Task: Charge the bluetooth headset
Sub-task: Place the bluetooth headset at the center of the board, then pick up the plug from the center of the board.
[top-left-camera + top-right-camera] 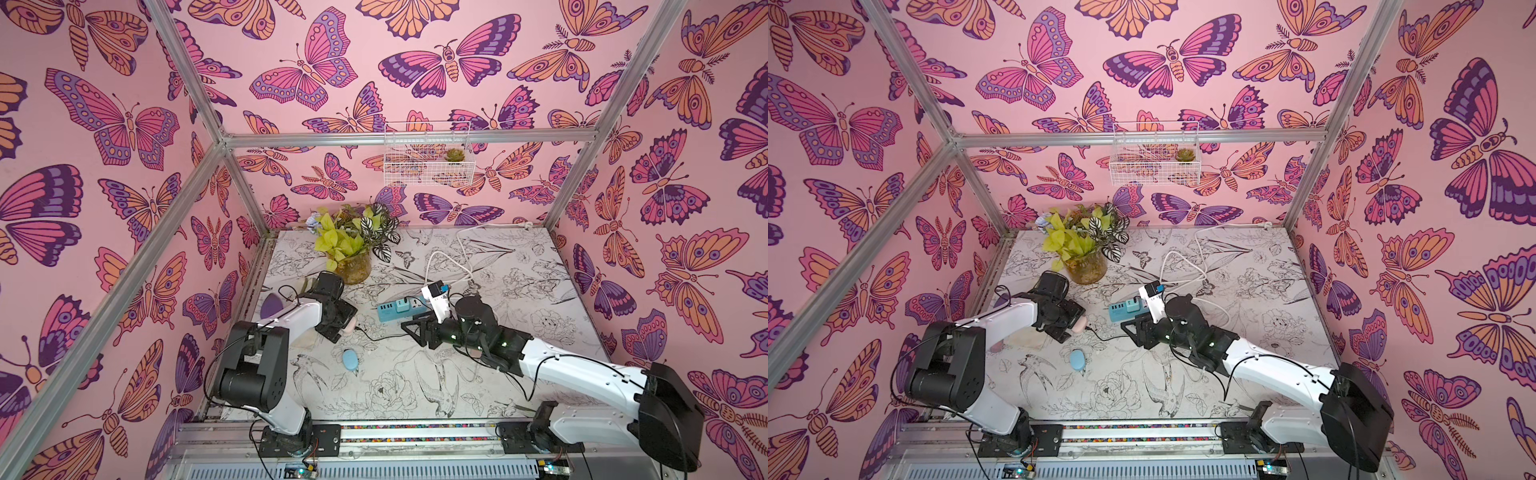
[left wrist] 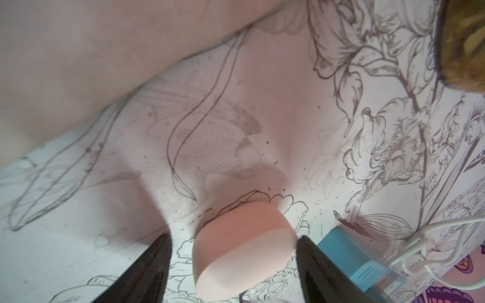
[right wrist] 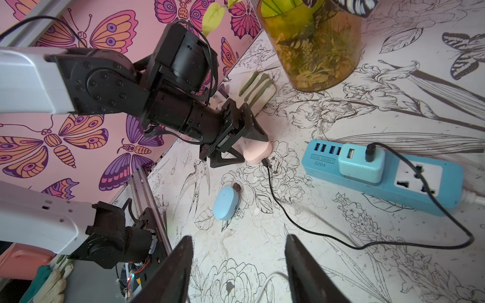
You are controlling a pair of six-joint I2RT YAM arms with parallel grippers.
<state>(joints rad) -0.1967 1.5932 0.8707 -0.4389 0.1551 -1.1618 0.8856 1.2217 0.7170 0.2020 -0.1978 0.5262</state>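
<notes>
The pink charging case point(image 3: 256, 154) for the headset lies on the surface point(image 1: 540, 266) on the left arm's side, near the blue power strip point(image 3: 321, 162). The left tool point(image 2: 233, 244) straddles it with jaws open. A clear gap shows on one side and the other jaw stands at or just off the case wall, so nothing is clamped. A black cable point(image 3: 273, 194) runs from the case's end to the mint adapter point(image 3: 360, 165) seated in the strip. The plug appears home at both ends, though the case-side joint is too small to confirm. Judgement: the tool brackets the case to steady it against the plug's push, and charging looks set up. The right tool point(image 3: 237, 238) hangs over the surface near the strip, jaws roughly half apart and empty, placed where it could tend the cable. A blue oval case point(image 3: 226, 203) lies apart, untouched. The surface bears line-drawn birds and flowers and is lightly soiled; a plant jar point(image 3: 312, 47) stands toward the rear. Pink butterfly walls point(image 1: 374, 62) enclose the cell within an aluminium frame point(image 1: 311, 140), and a wire basket point(image 1: 399, 174) hangs on the rear wall.
</notes>
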